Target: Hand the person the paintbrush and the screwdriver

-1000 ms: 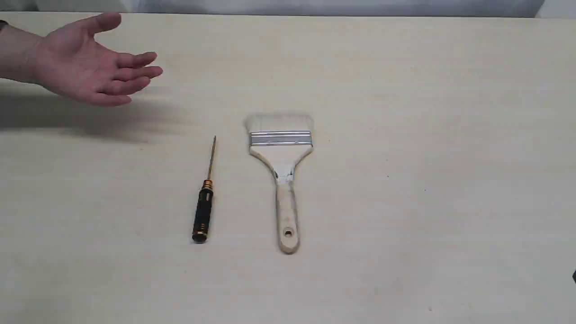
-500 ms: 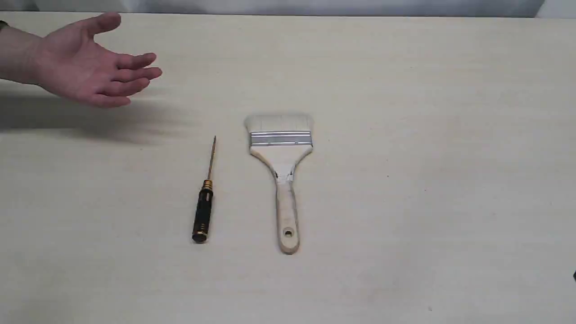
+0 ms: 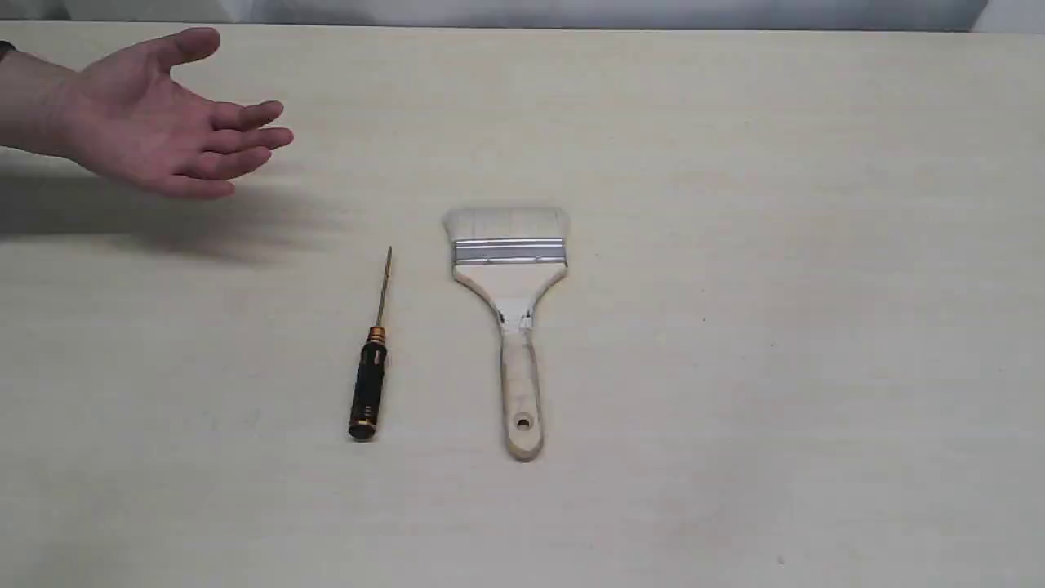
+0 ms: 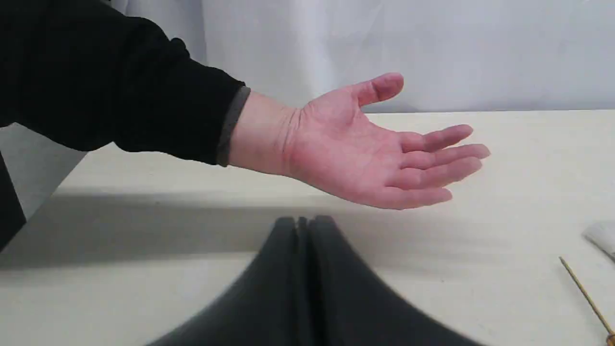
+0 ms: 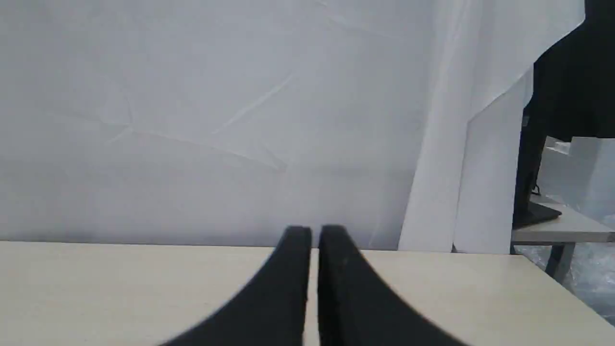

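Pale table (image 3: 735, 367) keeps screwdriver (image 3: 369, 384) and brush (image 3: 510, 278) unmoved, far-left hand (image 3: 155, 122) barely dipping (palm up, waiting); left gripper (image 4: 302, 221) and right gripper (image 5: 314, 230) stay closed, empty, nothing handed yet.

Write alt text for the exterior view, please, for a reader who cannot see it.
A screwdriver and a paintbrush lie side by side, not touching, on a pale table, handles nearest the camera. An open hand is held out above the table's far left.
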